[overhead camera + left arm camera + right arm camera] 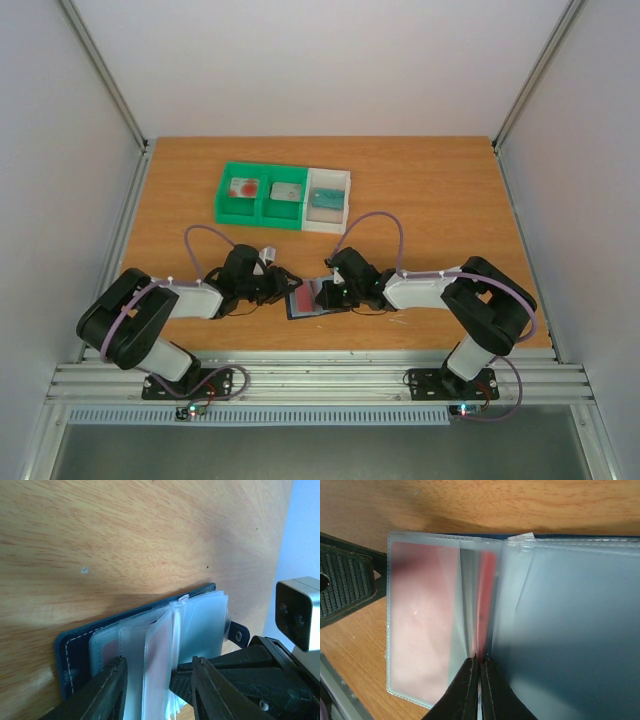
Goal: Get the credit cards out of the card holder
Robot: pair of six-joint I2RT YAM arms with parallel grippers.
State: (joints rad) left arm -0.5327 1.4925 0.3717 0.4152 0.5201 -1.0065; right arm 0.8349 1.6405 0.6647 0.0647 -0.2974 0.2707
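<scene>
The card holder (303, 301) lies open on the table between both grippers, dark blue cover down, its clear pockets fanned up. In the left wrist view the card holder (75, 652) has its pockets (150, 650) standing between my left gripper's (157, 682) spread fingers; that gripper is open, and its left finger (107, 690) rests by the left page. My right gripper (480, 665) is shut on the lower edge of a reddish credit card (487, 590) standing on edge between the pockets. Another pinkish card (422, 615) lies inside the left pocket.
A green-and-white compartment tray (222, 190) stands at the back. It holds a card with a red blotch (243, 187), a pale card (288, 190) and a greenish item (327, 196). The right gripper's body (260, 675) sits close to my left fingers.
</scene>
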